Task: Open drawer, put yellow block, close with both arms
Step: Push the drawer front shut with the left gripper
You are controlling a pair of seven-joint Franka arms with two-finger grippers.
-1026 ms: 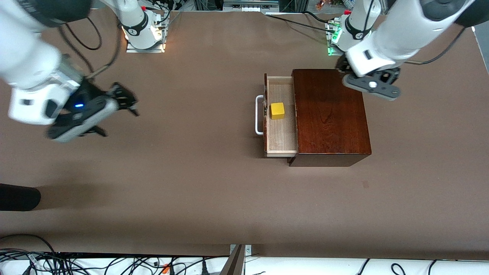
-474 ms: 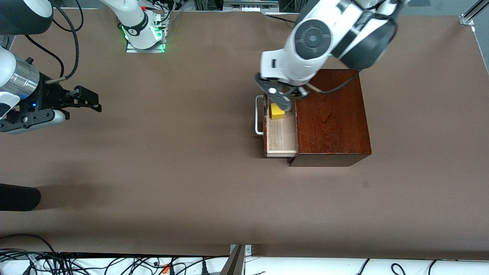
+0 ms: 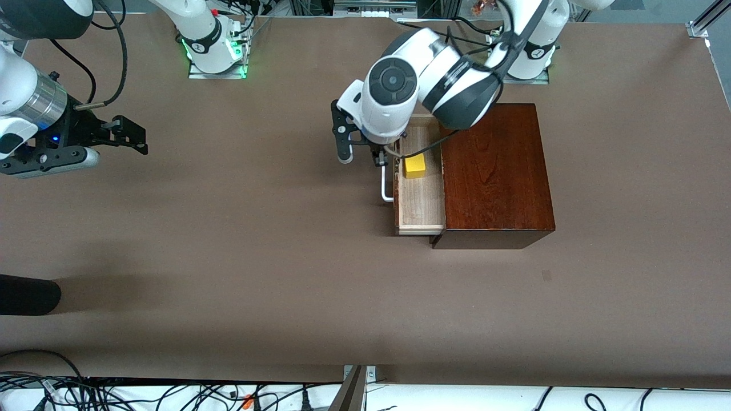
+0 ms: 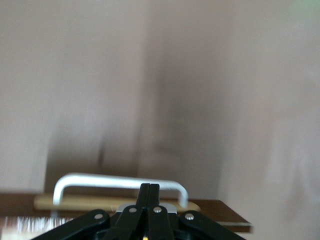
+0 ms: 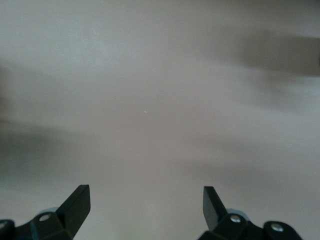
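From the front, the wooden box (image 3: 495,174) is sitting on the brown surface (image 3: 257,257) toward the left arm's end, with its drawer (image 3: 421,197) standing pulled out and the yellow block (image 3: 415,165) lying inside on the pale floor, in the part of the tray farther from the camera. The white handle (image 3: 386,188) is sticking out from the drawer front toward the right arm's end. The left arm (image 3: 434,80) is reaching across from its base and is covering the corner of the drawer farthest from the camera, with a cable running over the tray beside the block; the left pincer (image 3: 374,157) is hanging just above the handle's upper end. The right pincer (image 3: 134,137) is waiting well apart over bare surface at the right arm's end, its fingers spread with nothing between them. A dark rounded object (image 3: 28,294) is poking in at the side edge on the right arm's end, and loose cables (image 3: 114,394) are lying along the bottom. In the left wrist view, the left pincer (image 4: 149,192) is showing its fingers pressed together and empty, with the handle (image 4: 120,187) and drawer front (image 4: 220,215) just past the tips. In the right wrist view, the right pincer (image 5: 146,202) is gaping wide over plain surface (image 5: 160,100).
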